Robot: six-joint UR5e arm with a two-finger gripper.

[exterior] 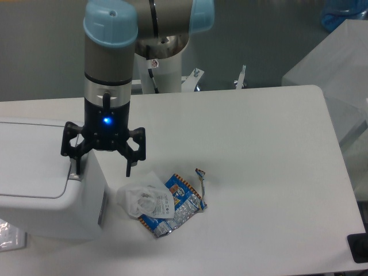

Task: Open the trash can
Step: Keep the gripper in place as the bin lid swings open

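White rectangular table (259,144) against grey room backdrop, crumpled blue-and-white wrappers (172,204) mid-table, large white boxy plastic trash can (46,190) at left edge, black two-finger gripper (101,164) spread wide, straddling its right rim.

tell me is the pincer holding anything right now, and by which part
Nothing is held. The pincer hangs open over the right end of the trash can, one finger by the lid edge, the other out past the side.

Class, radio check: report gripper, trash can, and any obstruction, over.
Gripper open, jaws spread astride the trash can's right edge. Trash can lid flat, not yet open. Plastic bag and snack wrappers lie on table right of can, clear of lid.
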